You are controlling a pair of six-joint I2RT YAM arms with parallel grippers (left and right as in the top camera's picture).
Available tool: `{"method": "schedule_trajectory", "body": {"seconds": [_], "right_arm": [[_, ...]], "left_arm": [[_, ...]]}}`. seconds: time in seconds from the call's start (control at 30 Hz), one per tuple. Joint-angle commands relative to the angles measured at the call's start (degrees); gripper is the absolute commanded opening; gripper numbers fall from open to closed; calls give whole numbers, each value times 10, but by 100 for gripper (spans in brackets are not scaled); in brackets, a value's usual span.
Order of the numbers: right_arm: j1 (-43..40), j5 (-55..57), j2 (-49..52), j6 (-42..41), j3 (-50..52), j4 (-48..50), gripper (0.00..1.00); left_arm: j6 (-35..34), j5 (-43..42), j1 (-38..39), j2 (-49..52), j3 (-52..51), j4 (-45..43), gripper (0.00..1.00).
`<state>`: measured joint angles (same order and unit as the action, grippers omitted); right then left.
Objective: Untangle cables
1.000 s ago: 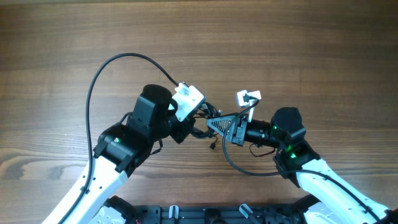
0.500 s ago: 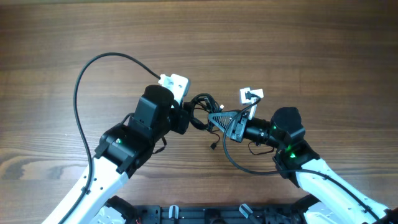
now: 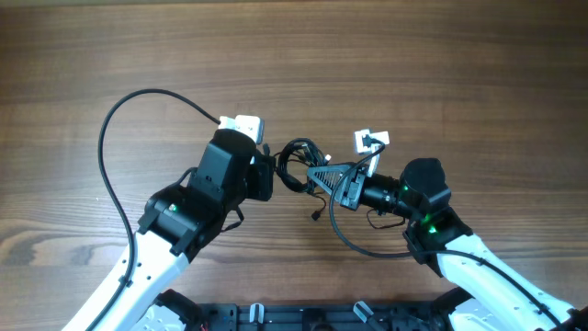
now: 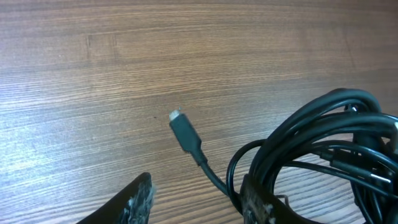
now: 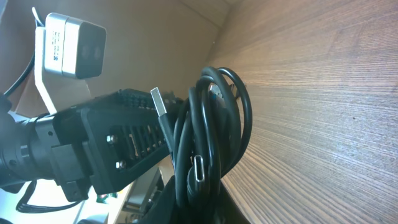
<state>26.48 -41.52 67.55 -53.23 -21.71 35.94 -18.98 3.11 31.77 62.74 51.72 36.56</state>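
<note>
Right gripper (image 3: 319, 177) clamped on the cables (image 3: 296, 164), a tight coil of thin, glossy black cords lying between the two arms. Left gripper (image 4: 199, 202) has fingers parted, just beside the coil. One loose plug end (image 4: 185, 134) juts out over the wooden table (image 3: 413, 64).

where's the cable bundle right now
Overhead, near centre between the two grippers: the cables are pinched in the right gripper, just beside the open left gripper.

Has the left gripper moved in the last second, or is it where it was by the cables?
Yes. In the overhead view the left gripper has backed off to the left, away from the cables. The right gripper holding them has stayed put.
</note>
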Motion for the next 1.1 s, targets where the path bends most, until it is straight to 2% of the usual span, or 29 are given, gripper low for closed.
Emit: {"method": "schedule_trajectory", "body": {"seconds": [0.0, 0.2, 0.43, 0.57, 0.63, 0.73, 0.8, 0.9, 1.0, 1.07], "right_arm": [[1, -4, 4, 7, -9, 4, 6], [1, -5, 4, 7, -9, 4, 6], [1, -28, 4, 8, -9, 5, 5], [0, -28, 4, 7, -9, 18, 4], [-1, -28, 4, 7, -9, 27, 5], [-6, -26, 4, 7, -9, 35, 5], [-8, -23, 4, 7, -9, 34, 4], [-8, -13, 4, 5, -9, 29, 5], [-8, 0, 4, 3, -9, 3, 6], [-8, 13, 4, 2, -9, -24, 6]], "left_arm": [[-17, -23, -2, 12, 7, -1, 52], [-17, -77, -2, 50, 7, -23, 54], [-17, -57, -2, 108, 7, -24, 43], [-17, -51, -2, 125, 7, -21, 35], [-38, -28, -4, 127, 7, -11, 30], [-102, 45, -23, 127, 7, 28, 14], [-135, 62, -45, 127, 7, 49, 10], [-150, 28, -79, 127, 7, 47, 7], [-144, -47, -97, 127, 7, 25, 4], [-112, -121, -99, 127, 7, -8, 4]]}}
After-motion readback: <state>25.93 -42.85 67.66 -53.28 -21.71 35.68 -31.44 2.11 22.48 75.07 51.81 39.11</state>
